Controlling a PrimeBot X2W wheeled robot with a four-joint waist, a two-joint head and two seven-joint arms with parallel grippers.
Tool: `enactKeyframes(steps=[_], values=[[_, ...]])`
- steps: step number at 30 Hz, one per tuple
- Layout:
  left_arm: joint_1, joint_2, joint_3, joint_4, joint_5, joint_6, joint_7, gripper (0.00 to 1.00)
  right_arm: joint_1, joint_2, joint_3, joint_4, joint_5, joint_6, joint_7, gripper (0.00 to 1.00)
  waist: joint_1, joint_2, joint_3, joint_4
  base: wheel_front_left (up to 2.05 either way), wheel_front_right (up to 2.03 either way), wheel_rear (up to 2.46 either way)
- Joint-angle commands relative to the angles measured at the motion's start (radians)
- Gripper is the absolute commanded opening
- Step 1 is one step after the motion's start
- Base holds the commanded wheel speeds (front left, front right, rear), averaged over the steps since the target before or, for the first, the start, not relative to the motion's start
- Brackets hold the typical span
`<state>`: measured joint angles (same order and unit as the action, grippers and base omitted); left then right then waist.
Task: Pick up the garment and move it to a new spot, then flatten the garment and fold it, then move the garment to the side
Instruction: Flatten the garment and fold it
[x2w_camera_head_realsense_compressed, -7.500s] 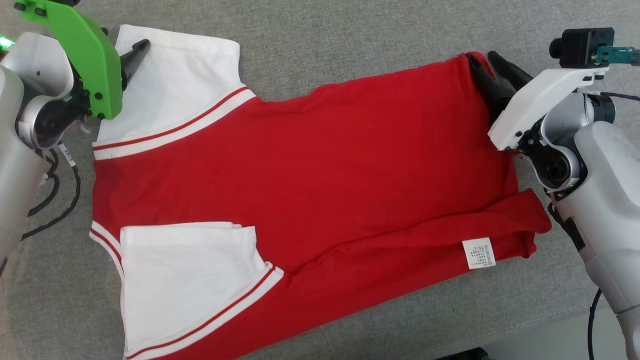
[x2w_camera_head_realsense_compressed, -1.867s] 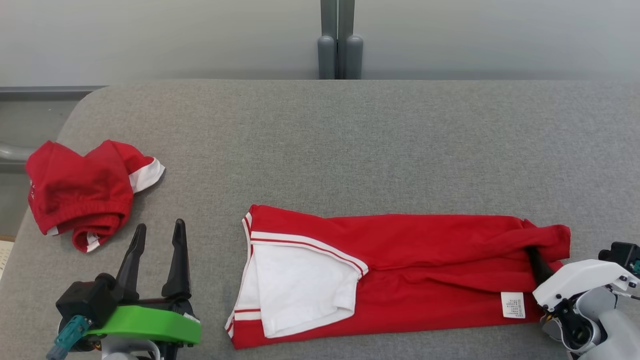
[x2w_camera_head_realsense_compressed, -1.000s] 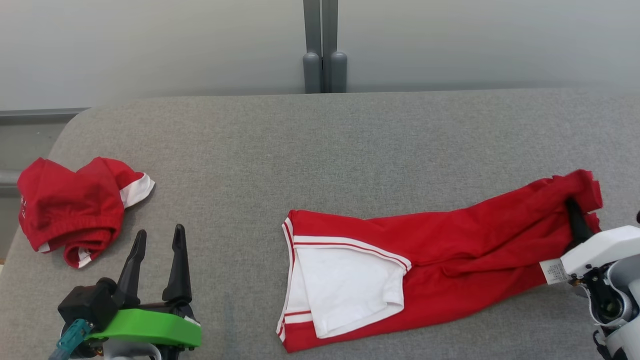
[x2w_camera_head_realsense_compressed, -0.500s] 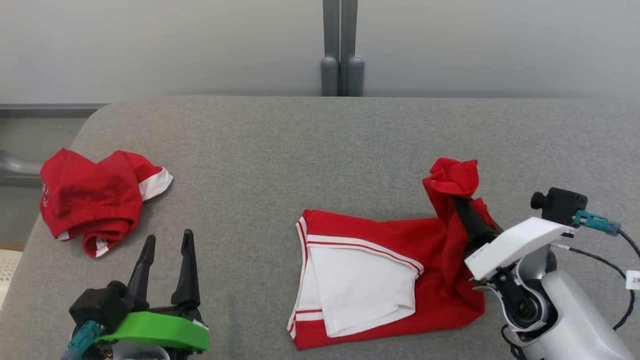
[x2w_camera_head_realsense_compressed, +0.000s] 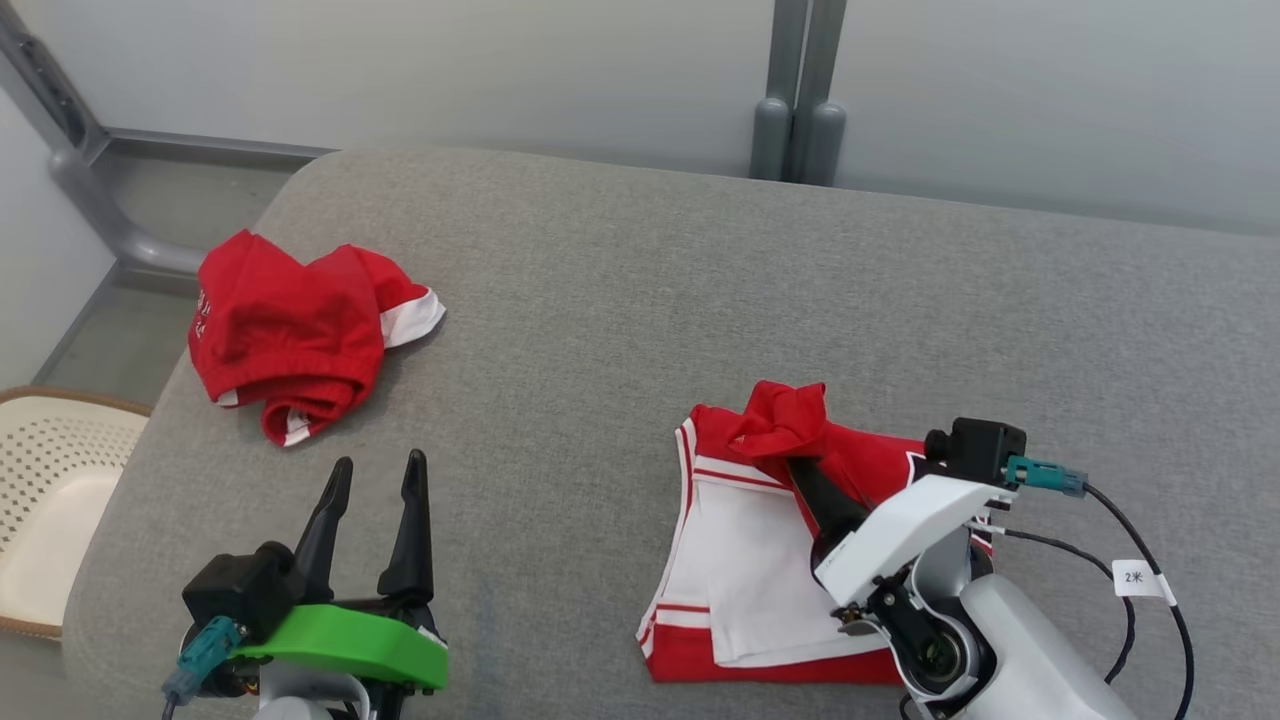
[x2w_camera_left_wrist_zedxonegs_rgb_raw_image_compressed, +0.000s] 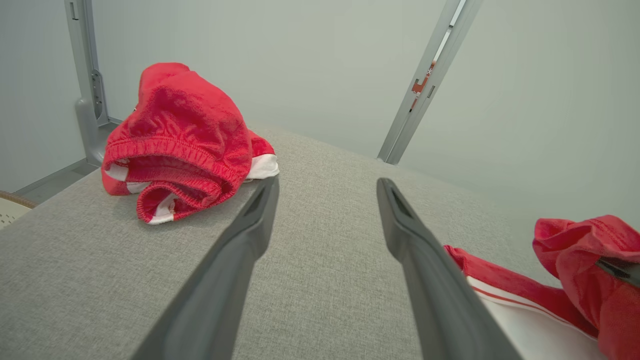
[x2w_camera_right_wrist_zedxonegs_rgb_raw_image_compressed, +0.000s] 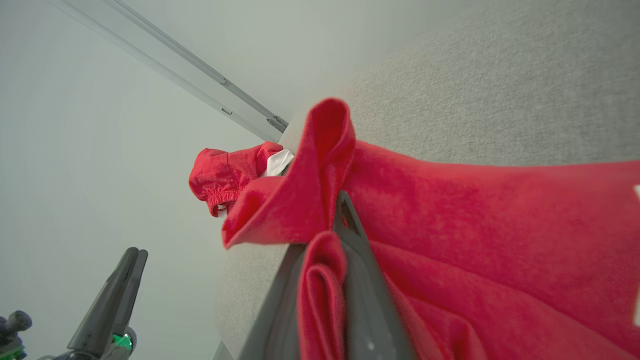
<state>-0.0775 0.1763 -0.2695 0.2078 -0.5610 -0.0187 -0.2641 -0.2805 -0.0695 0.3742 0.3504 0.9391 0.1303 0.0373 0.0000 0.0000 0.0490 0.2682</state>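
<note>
With right gripper (x2w_camera_head_realsense_compressed: 797, 466), pinching a bunched red end of the garment (x2w_camera_head_realsense_compressed: 750, 570), fingers pressed together on the cloth, holding that end raised over the rest. Lying folded on the grey cushion (x2w_camera_head_realsense_compressed: 640, 300), right of centre, white panel uppermost, red stripes along its edge. With left gripper (x2w_camera_head_realsense_compressed: 380, 462), poised at the near left, fingers spread wide, nothing between them. Beyond, well apart, a second crumpled red garment (x2w_camera_head_realsense_compressed: 290, 335).

Red cloth garment with white striped panels (x2w_camera_head_realsense_compressed: 745, 570) lies half folded on the grey worktop (x2w_camera_head_realsense_compressed: 620, 300), one red end bunched upward.
</note>
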Motion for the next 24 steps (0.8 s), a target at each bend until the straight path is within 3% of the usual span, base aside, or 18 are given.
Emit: enactKeyframes(steps=[1, 10, 11, 12, 13, 14, 19, 24], values=[[-0.018, -0.003, -0.002, 0.006, 0.005, -0.006, 0.0, 1.0, -0.02, 0.003, 0.009, 0.018, 0.012, 0.001, -0.015, 0.0, 0.0, 0.0, 0.013, 0.031, 0.0, 0.0, 0.0], [-0.045, -0.009, -0.007, 0.032, 0.008, -0.015, 0.0, 1.0, -0.091, 0.015, 0.107, 0.179, 0.067, 0.001, -0.079, 0.0, 0.0, 0.0, 0.03, 0.063, 0.0, 0.0, 0.0], [-0.047, -0.01, -0.008, 0.035, 0.009, -0.014, 0.0, 1.0, -0.098, 0.016, 0.116, 0.199, 0.071, 0.001, -0.084, 0.04, 0.0, 0.0, 0.03, 0.063, 0.0, 0.0, 0.0], [-0.049, -0.01, -0.008, 0.037, 0.009, -0.015, 0.0, 1.0, -0.107, 0.017, 0.127, 0.22, 0.073, 0.001, -0.09, 0.34, 0.0, 0.0, 0.03, 0.064, 0.0, 0.0, 0.0], [-0.051, -0.01, -0.007, 0.04, 0.009, -0.015, 0.0, 1.0, -0.117, 0.017, 0.138, 0.237, 0.077, 0.001, -0.098, 0.76, 0.0, 0.0, 0.029, 0.063, 0.0, 0.0, 0.0], [-0.05, -0.01, -0.007, 0.042, 0.008, -0.016, 0.0, 1.0, -0.122, 0.017, 0.148, 0.247, 0.081, 0.001, -0.103, 1.0, 0.0, 0.0, 0.027, 0.062, 0.0, 0.0, 0.0], [-0.031, -0.011, 0.002, 0.046, 0.004, -0.013, 0.0, 1.0, -0.14, 0.015, 0.187, 0.245, 0.109, 0.001, -0.137, 1.0, 0.0, 0.0, 0.009, 0.029, 0.0, 0.0, 0.0], [-0.014, -0.008, 0.019, 0.039, 0.002, -0.011, 0.0, 1.0, -0.145, -0.032, 0.211, 0.144, 0.131, 0.001, -0.183, 1.0, 0.0, 0.0, -0.01, -0.029, 0.0, 0.0, 0.0]])
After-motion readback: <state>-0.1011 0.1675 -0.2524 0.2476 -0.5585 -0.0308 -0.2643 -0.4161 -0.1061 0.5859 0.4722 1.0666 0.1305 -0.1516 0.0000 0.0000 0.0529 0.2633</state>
